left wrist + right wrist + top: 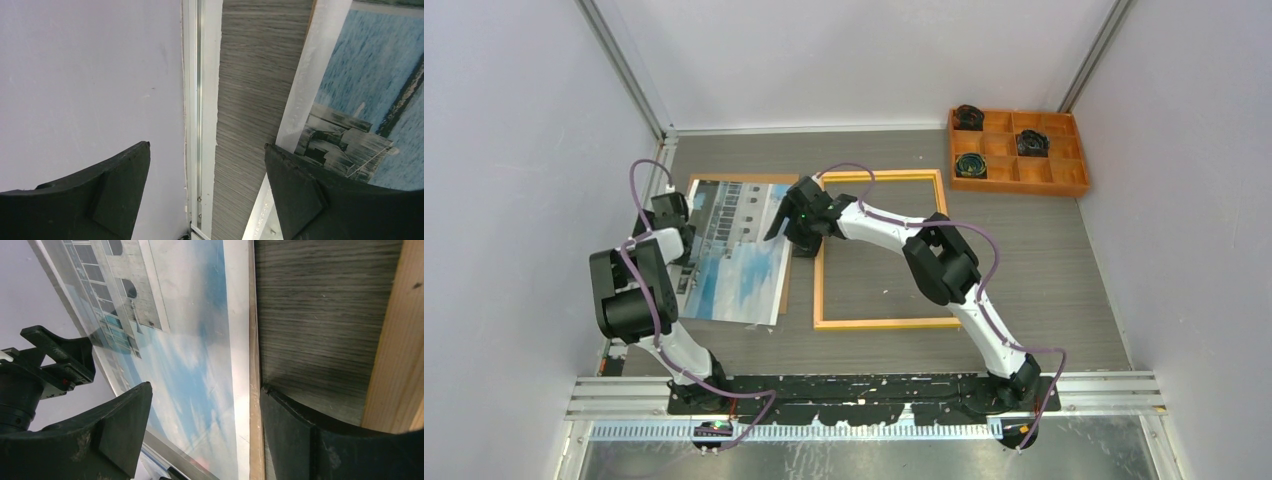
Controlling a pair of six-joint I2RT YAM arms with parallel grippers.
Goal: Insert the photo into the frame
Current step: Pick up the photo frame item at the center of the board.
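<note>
Starting at the far left, the grey wall [524, 150] runs right beside my left claw [207, 144]. That claw is spread wide with nothing between its fingers [120, 180]. One finger hangs over the wall side and the other over the left margin of the photo [734, 250], with a bare strip of table [250, 75] and the wall's metal rail showing in the gap. I cannot tell whether either finger touches anything.

The photo lies flat and face up on the left half of the table, with the building at its far end and the blue sky nearer my bases. It sits outside the frame. A brown backing board [786, 285] lies under it, peeking out along the right side and the far edge.

My right claw [206, 385] comes next. It is also spread and pinches nothing. It sits over the photo's right edge, one finger above the print and the other above the bare table between the board and the frame [884, 323]. The right arm reaches across the frame's opening, covering part of it in the top view.

The frame lies flat just right of the board, apart from it, with bare table showing through its middle. Its near left rail runs along the right edge of my right wrist view.

At the far right corner, well apart from the rest, stands an orange tray [1074, 185]. There are dark round items [970, 166] in three of its compartments, too small to identify.
</note>
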